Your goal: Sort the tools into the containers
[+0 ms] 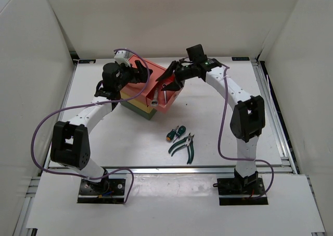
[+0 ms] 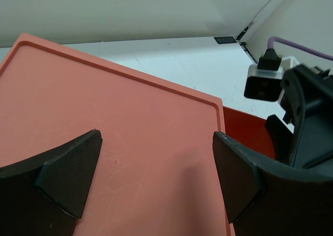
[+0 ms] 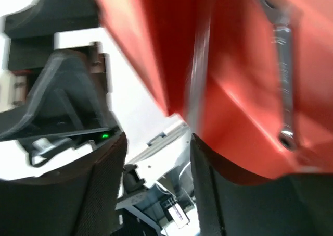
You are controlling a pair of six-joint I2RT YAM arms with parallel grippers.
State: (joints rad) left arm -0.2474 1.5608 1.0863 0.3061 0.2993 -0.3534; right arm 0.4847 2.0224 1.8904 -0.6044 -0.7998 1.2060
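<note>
- found the silver ratchet wrench (image 1: pixel 154 97) lying inside the pulled-out salmon-red drawer (image 1: pixel 169 102), at the top of the stack above the yellow box (image 1: pixel 137 104) and the dark green box (image 1: pixel 149 115).
- saw the right end effector (image 3: pixel 156 158) released, with fingers spread just at that drawer's rim and nothing between them.
- saw the left end effector (image 2: pixel 156 163) likewise released, hovering over the salmon lid (image 2: pixel 119 121); could not tell whether touching it.
- noted on the desk (image 1: pixel 119 147), near the stack, the green-handled pliers (image 1: pixel 183 145) and just beside them the two stubby screwdrivers (image 1: pixel 175 133).
- judged the pliers stiff and light, with handles splayed; best taken across both rubbery handles near the pivot, to stop a leg swinging.
- judged the screwdrivers likely to roll; best pinched across one fat handle, singly, given how close together they lay.
</note>
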